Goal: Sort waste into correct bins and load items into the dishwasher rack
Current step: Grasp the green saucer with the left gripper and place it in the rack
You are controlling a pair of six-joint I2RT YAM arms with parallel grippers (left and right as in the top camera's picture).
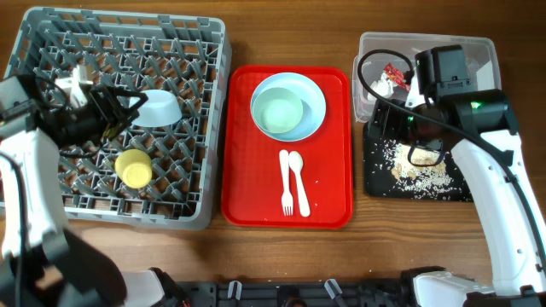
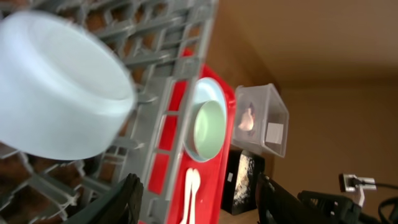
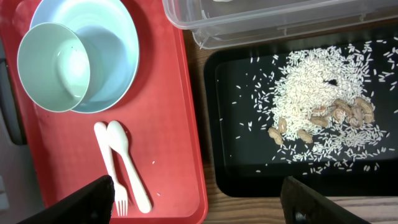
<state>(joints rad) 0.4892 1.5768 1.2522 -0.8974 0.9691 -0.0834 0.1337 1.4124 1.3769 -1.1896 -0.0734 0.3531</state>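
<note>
The grey dishwasher rack (image 1: 51, 200) holds a pale blue bowl (image 1: 159, 107) on its side and a yellow cup (image 1: 134, 168). My left gripper (image 1: 124, 114) hovers open and empty beside that bowl (image 2: 59, 93); its fingers (image 2: 199, 202) frame the left wrist view. A pale green bowl (image 1: 280, 113) sits in a pale blue plate (image 1: 311, 94), with a white fork (image 1: 287, 183) and spoon (image 1: 299, 179) below. The clear tub (image 1: 486, 51) holds a red wrapper (image 1: 394, 72) and white napkin (image 1: 381, 85). The black tray (image 1: 375, 183) holds rice scraps (image 1: 418, 175). My right gripper (image 3: 202, 205) is open and empty above the tray edges.
The red tray (image 1: 328, 205) lies between the rack and the bins and carries a few stray rice grains (image 3: 154, 163). My right arm (image 1: 499, 179) reaches across the black tray. Bare wooden table runs along the front edge.
</note>
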